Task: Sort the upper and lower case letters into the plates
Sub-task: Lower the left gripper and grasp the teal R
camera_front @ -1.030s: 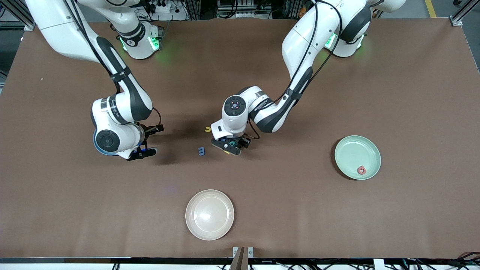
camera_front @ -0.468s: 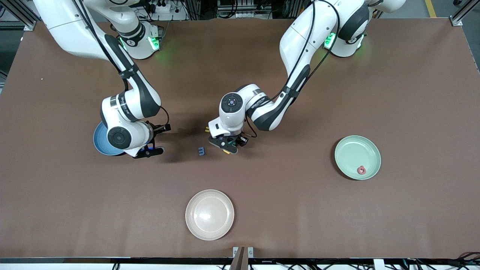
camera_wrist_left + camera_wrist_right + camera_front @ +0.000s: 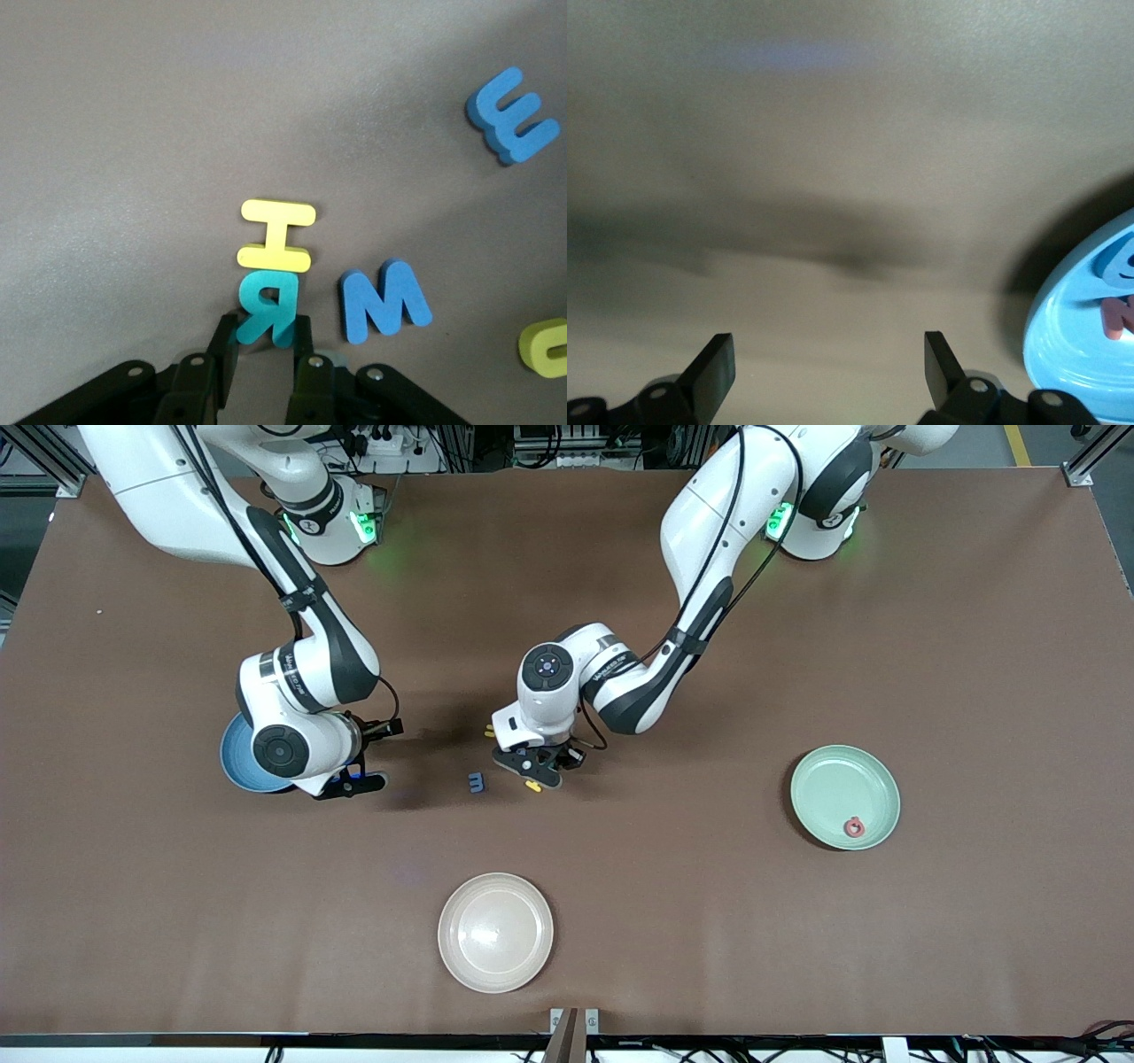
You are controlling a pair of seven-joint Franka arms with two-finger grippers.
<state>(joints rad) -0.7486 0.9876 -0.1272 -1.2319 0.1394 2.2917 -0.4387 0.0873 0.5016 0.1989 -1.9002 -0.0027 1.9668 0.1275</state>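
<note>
Table [image 3: 974, 646]: brown top carrying three plates and the loose letters.
Plates: three counted. Sky blue plate [image 3: 232, 760] sits partly under the right wrist, with letters already inside. Mint plate [image 3: 844, 797], well apart from both grippers, holds one red letter [image 3: 853, 828]. Cream plate [image 3: 495, 932] holds nothing.
Right gripper [image 3: 359, 757]: waits beside the sky blue plate, jaws spread wide and empty.
Left gripper [image 3: 263, 354]: jaws pinched on the teal R [image 3: 264, 308].
Loose letters: five in the left wrist view. Yellow H [image 3: 276, 235] touches the R just past the fingertips; blue M [image 3: 384, 299] lies just beside the jaws; a second blue letter [image 3: 514, 115] and a yellow-green one [image 3: 547, 347] lie farther off.
Risk: lifting may drag the H along, because it abuts the R; the thin pinch could also let the R twist free.
</note>
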